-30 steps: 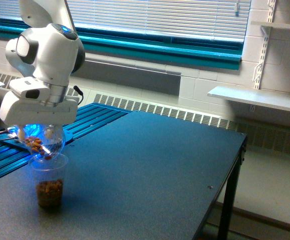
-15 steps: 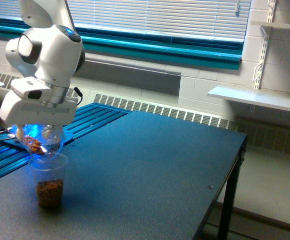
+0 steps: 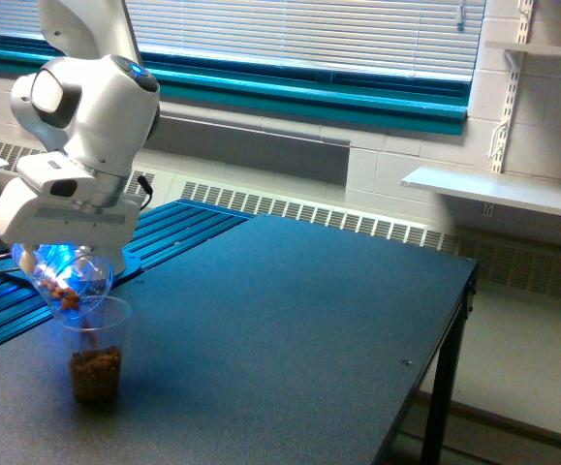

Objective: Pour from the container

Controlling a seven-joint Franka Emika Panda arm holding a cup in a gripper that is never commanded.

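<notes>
Over the cup: the jar point(image 3: 70, 279), clear and round with brown nut pieces showing through its wall, hangs tilted with its mouth down at the rim of the cup point(image 3: 95, 349).
Gripper: the gripper point(image 3: 62, 260) is clamped around the jar, with a blue glow lighting the glass beneath the white hand.
Cup: clear plastic, upright on the dark table point(image 3: 290, 320) near the exterior view's left, its bottom part filled with brown pieces.
Contact: jar mouth and cup rim look touching or just apart; I cannot tell which.
Step in hand: judged mid-pour, since pieces sit in the cup and some remain in the jar.
Doing it well: keep the jar mouth centred inside the rim and raise the tilt slowly, so pieces drop singly instead of in a rush.
Watch for: a nudge of the rim could tip the light cup, and pieces may bounce out onto the table.
Room left: the cup has plenty of free height, so overfilling seems unlikely.
</notes>
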